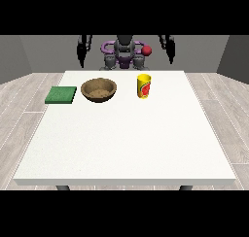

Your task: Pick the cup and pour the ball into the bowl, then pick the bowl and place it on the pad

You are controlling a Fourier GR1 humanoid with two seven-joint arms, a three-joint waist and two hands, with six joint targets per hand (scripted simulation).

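A yellow cup (143,86) is standing upright beside a round, rough brown bowl (98,90); a flat green pad (61,94) is lying left of it on the white table (126,143). Both hands (82,51) (169,45) are hanging behind the table's far edge; I cannot tell how their fingers lie.

Single front camera, across table (126,134), facing robot (124,51).

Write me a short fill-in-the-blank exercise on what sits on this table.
1. The yellow cup stands ____ on the white table.
2. The brown bowl lies between the cup and the ____ pad.
3. Neither robot hand, the one at the view's left nor the one at the view's right, touches the ____.

Missing words: upright; green; table
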